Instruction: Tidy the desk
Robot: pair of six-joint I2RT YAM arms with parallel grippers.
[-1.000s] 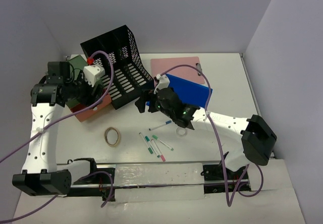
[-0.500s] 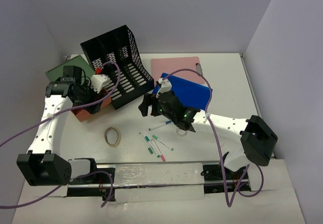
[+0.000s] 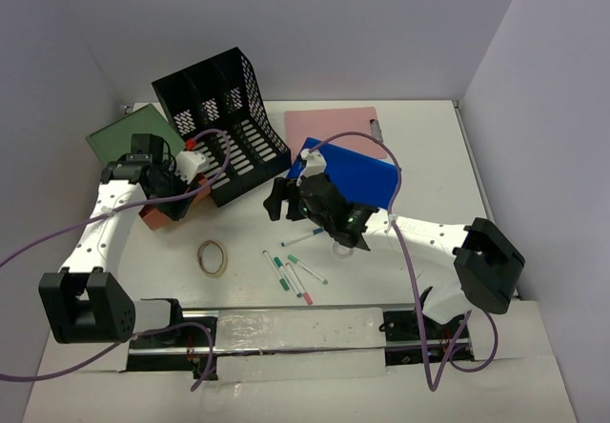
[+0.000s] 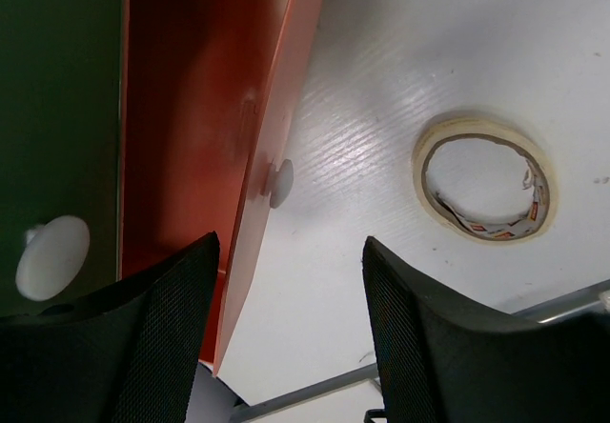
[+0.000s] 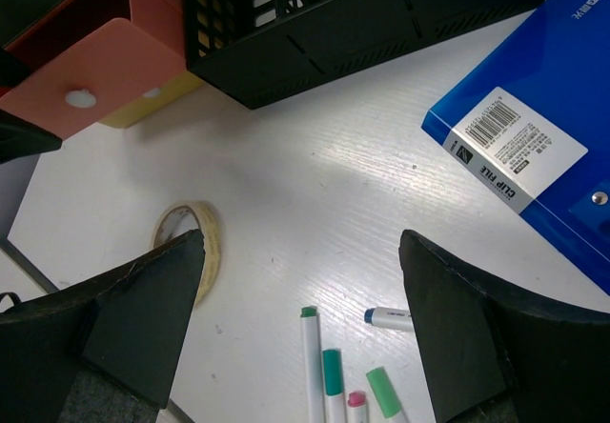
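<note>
The white desk (image 3: 429,156) carries scattered stationery. My left gripper (image 3: 175,206) (image 4: 286,337) is open low over the near edge of an open red drawer (image 3: 160,219) (image 4: 200,109). That edge runs between the fingers, close to the left finger (image 4: 143,347), and nothing is gripped. A green drawer sits above the red one. My right gripper (image 3: 277,200) (image 5: 305,318) hangs open and empty above several markers (image 3: 294,272) (image 5: 329,375) and a blue-capped pen (image 3: 305,237) (image 5: 386,318).
A black slotted file rack (image 3: 224,123) (image 5: 353,4) lies tilted at the back left. A blue clip file (image 3: 362,175) (image 5: 534,128) overlaps a pink clipboard (image 3: 334,123). A roll of tape (image 3: 213,257) (image 4: 486,180) (image 5: 195,242) lies near the front. Lilac walls close the sides.
My left wrist has dropped from beside the file rack down to the red drawer's edge, uncovering the green drawer. The right arm has barely shifted.
</note>
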